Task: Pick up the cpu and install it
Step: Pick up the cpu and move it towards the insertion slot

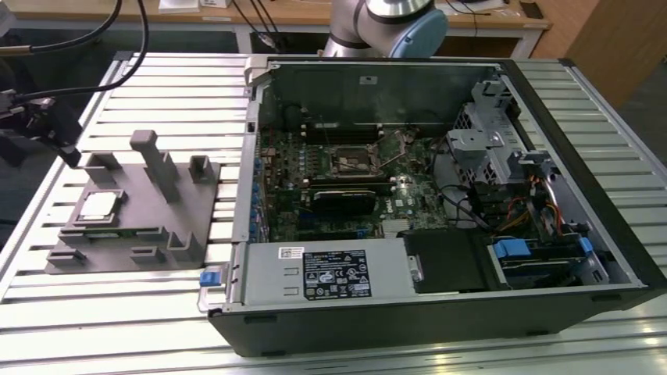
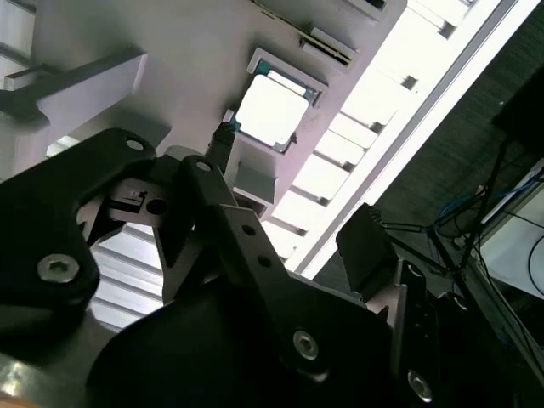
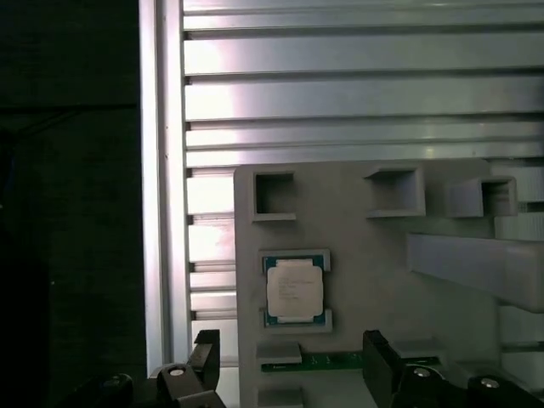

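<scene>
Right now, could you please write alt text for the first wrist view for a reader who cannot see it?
A cpu with a pale metal top lies flat in a pocket of a grey holder, untouched. The gripper hovers over the holder near it, its two dark fingers spread apart. The holder rests on a slatted metal table.

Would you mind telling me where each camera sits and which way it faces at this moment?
Exterior view: off the arm, raised, looking down on the open computer case, grey fixture and cpu; the arm shows behind the case.
First wrist view: on the wrist, facing straight down at the cpu; the open gripper shows its fingertips.
Second wrist view: behind the gripper, looking obliquely along its linkage at the cpu.
Shared: all three show the cpu lying in the fixture.
</scene>
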`<state>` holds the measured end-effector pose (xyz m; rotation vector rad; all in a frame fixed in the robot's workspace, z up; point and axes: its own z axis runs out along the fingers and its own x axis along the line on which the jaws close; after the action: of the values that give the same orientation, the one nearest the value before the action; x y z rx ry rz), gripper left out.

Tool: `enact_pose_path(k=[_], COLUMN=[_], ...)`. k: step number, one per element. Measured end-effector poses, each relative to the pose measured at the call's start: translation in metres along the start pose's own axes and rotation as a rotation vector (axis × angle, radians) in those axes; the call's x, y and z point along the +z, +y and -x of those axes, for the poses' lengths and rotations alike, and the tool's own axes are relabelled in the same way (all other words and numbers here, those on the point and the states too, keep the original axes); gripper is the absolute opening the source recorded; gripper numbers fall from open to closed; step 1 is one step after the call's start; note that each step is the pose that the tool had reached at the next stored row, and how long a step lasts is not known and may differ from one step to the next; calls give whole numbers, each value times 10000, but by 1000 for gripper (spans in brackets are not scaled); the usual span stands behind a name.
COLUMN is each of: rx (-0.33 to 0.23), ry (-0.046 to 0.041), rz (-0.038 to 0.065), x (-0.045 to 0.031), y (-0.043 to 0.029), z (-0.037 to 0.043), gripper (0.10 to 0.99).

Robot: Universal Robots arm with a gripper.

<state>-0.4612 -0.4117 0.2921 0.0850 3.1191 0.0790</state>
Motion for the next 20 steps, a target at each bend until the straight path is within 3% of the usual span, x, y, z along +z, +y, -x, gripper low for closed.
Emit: enact_pose_path(k=[7,20], rx=[-358,-358], ry=[19,20], rz=[7,7], x=[76,225], y=[-4,-15], z=[0,10], gripper=[761,761])
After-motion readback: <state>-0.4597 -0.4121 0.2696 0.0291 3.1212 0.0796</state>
